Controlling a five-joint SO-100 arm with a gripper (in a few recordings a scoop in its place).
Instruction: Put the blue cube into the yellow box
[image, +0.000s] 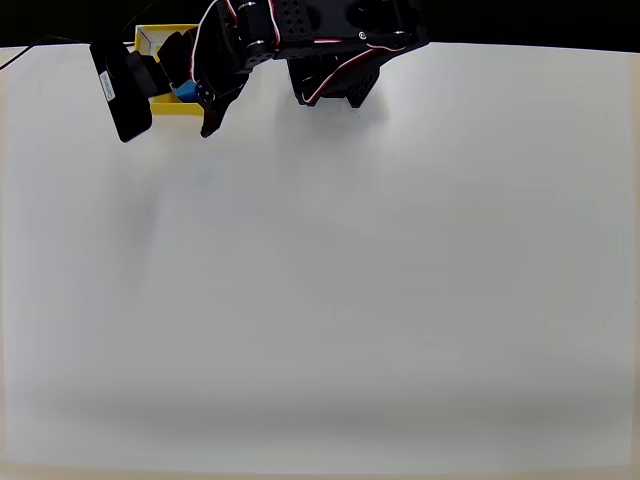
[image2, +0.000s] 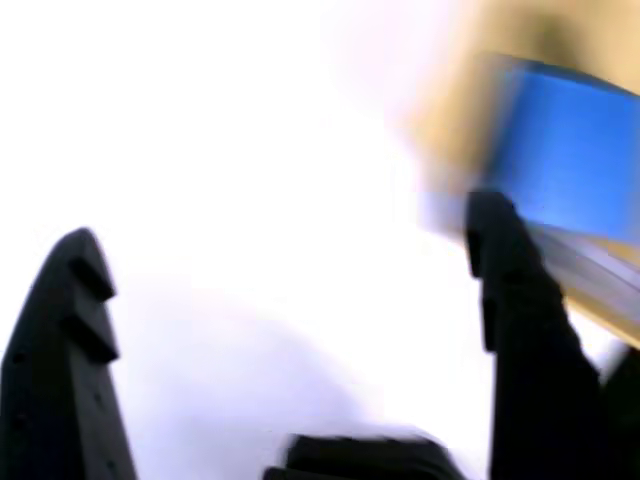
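My black two-finger gripper (image2: 290, 270) spread wide, holding nothing. Small matte bright-blue cube (image2: 570, 160) lies past right finger, inside square open-topped yellow box (image: 172, 103) at table's far edge. Probably light, rigid; pinch flat opposite faces.

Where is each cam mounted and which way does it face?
Overhead view: fixed above, looking straight down on the white table; the black arm reaches in from the top edge over the square open-topped yellow box.
Wrist view: rides on the arm, looking past the hand at the table; both black fingers show, spread apart, picture blurred.
Shared: the small bright-blue cube and the yellow box.
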